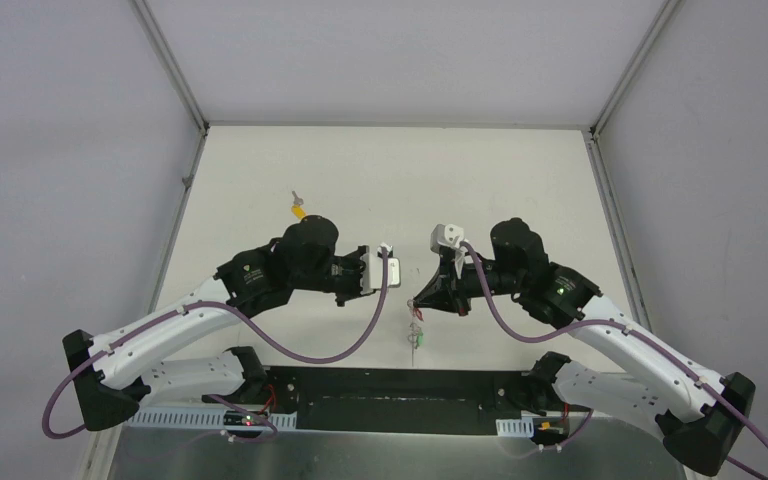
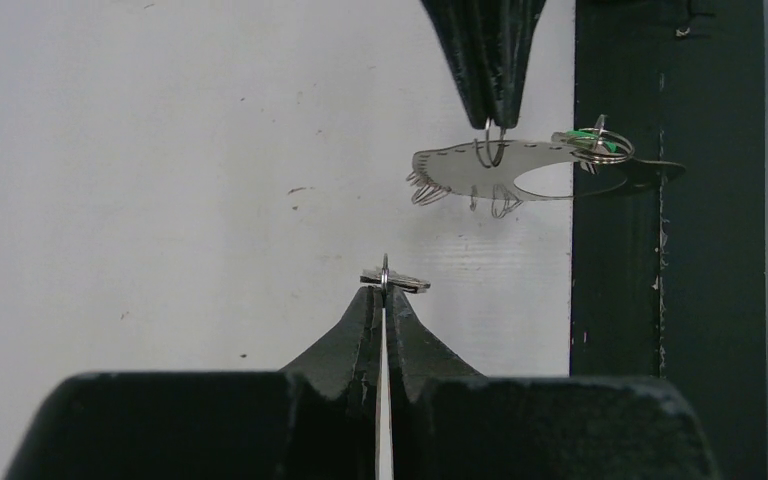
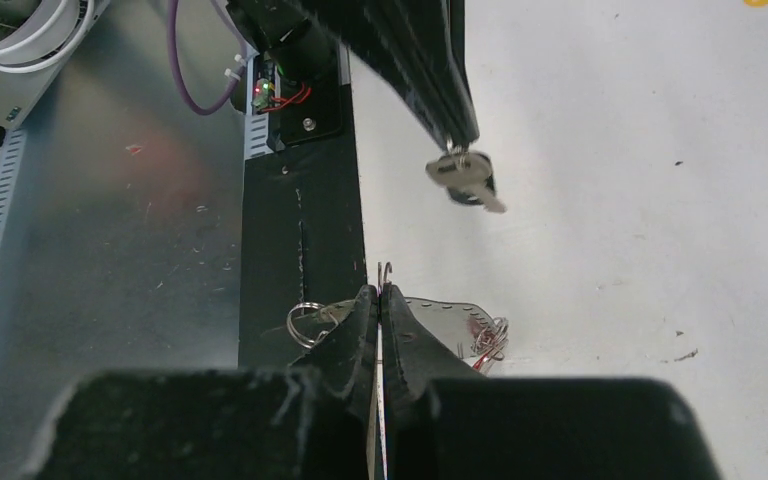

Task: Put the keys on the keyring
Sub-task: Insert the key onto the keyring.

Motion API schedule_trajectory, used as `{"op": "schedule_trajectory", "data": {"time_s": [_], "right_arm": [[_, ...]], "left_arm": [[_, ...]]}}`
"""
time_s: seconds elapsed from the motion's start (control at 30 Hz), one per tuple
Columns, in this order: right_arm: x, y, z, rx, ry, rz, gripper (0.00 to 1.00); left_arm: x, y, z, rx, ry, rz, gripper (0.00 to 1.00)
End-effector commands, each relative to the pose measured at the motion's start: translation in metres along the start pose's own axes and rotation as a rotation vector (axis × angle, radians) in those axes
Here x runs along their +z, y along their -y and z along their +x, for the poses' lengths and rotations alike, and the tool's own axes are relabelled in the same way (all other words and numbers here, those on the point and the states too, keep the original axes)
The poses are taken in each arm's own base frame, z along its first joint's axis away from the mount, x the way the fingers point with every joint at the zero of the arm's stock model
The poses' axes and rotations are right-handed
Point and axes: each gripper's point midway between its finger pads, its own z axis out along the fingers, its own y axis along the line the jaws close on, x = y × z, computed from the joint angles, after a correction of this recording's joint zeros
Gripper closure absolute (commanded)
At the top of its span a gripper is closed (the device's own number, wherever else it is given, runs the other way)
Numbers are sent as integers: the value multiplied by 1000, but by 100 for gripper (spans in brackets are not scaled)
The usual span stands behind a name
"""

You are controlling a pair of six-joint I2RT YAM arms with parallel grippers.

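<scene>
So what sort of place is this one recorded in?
Probably a robotics lab test cell: a bare white tabletop boxed in by blank grey panels, a left arm and right arm bolted at its near edge, and a slotted cable duct by the bases.

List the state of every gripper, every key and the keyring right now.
Left gripper: jaws shut on silver key.
Right gripper: jaws shut on keyring.
Silver key: held off the table, not on keyring.
Keyring: held off the table.
Green-tagged key: hanging on keyring.
Yellow-tagged key: lying loose on table.
</scene>
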Motion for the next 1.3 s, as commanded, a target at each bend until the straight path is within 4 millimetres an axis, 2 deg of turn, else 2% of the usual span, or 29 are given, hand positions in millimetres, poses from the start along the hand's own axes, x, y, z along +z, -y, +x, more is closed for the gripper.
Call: {"op": "schedule_trajectory", "data": {"time_s": [0.0,0.53,0.93,1.27], "right_arm": [[3,-12,-30,-107,111,-76,100],[11,-18,-5,-254,104,-171,100],[10,-19,-3,-295,114,-171,100],[8,-16,-6,-297,121,-138,100]], "left_arm": [[5,3,-19,99,31,15,100],[23,25,-28,171,37,74,100],[29,38,-38,231,36,84,100],[32,47,-32,252,0,89,100]]}}
